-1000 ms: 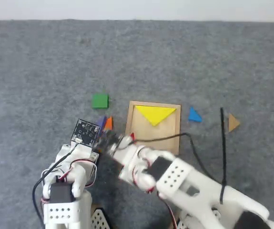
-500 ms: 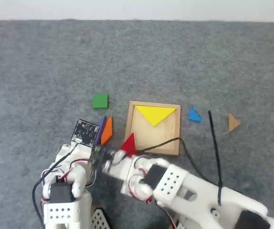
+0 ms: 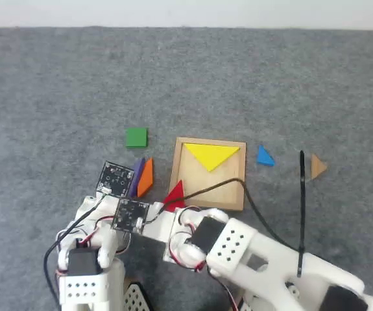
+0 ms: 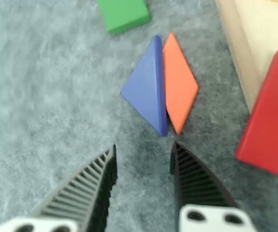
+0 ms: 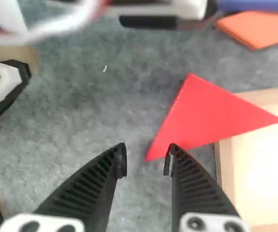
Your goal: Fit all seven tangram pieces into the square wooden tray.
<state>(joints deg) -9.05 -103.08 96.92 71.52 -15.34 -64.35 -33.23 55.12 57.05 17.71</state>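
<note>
High view: you have one of seven seated, the yellow triangle (image 3: pixel 211 155) in the square wooden tray (image 3: pixel 176 170); the red triangle (image 3: pixel 175 194) straddles its rim; five pieces lie outside.
Left wrist view: your left gripper (image 4: pixel 143 150) is agape, empty, near the orange parallelogram (image 4: pixel 179 87).
Right wrist view: your right gripper (image 5: pixel 146 153) is agape, empty, at the red triangle's corner.

Robotics lab bench, grey felted tabletop (image 3: pixel 76 84)

The red triangle (image 3: pixel 174 194) lay across the left rim of the tray (image 3: pixel 209 142); a black cable (image 3: pixel 218 188) crossed its near edge; the purple piece (image 3: pixel 136 173) and orange piece (image 3: pixel 146 176) — touching — filled the strip beside it; beyond the green square (image 3: pixel 136 137) the worktop (image 3: pixel 56 84) lay open.
</note>
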